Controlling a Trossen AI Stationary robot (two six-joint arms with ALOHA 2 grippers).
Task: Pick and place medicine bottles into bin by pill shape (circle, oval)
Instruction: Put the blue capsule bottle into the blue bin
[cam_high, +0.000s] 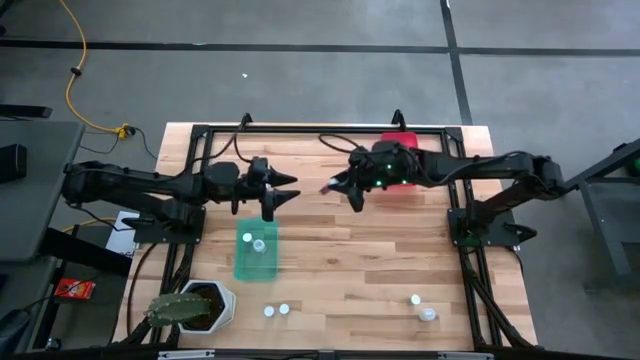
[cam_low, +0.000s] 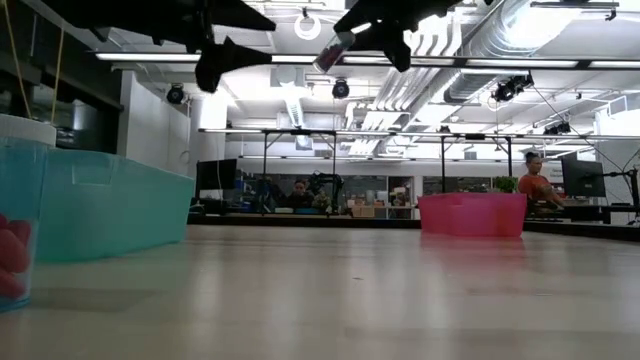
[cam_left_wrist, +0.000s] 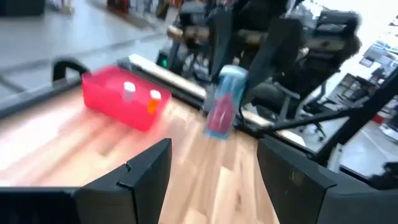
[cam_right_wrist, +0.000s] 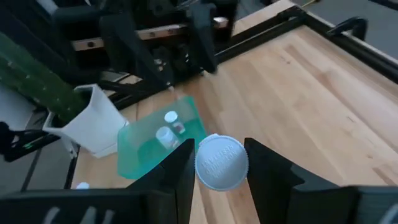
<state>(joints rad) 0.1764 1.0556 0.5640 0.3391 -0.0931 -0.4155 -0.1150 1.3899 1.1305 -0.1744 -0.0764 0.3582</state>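
My right gripper (cam_high: 347, 190) is high over the table's far middle, shut on a small translucent medicine bottle (cam_left_wrist: 222, 104) with a white cap (cam_right_wrist: 221, 162). My left gripper (cam_high: 272, 196) is open and empty, level with it to the left, above the far end of the green bin (cam_high: 257, 252). Two bottles (cam_right_wrist: 166, 127) lie in the green bin. The pink bin (cam_left_wrist: 124, 102), partly under the right arm, holds bottles too. Two bottles (cam_high: 276, 310) stand on the table near its front edge, and two more (cam_high: 422, 307) at the front right. My right gripper pinches the bottle between its two fingers (cam_right_wrist: 180, 165), on the sides just below the cap (cam_right_wrist: 211, 177). The cap faces back toward the wrist, so the bottle lies along the fingers. The bottle is tilted and lifted well clear of the table (cam_low: 335, 46).
A white hexagonal pot (cam_high: 205, 305) with a green plant stands at the front left corner. A dark frame (cam_high: 200, 140) runs around the table's far and side edges. Bare wood lies between the two bins (cam_high: 350, 255).
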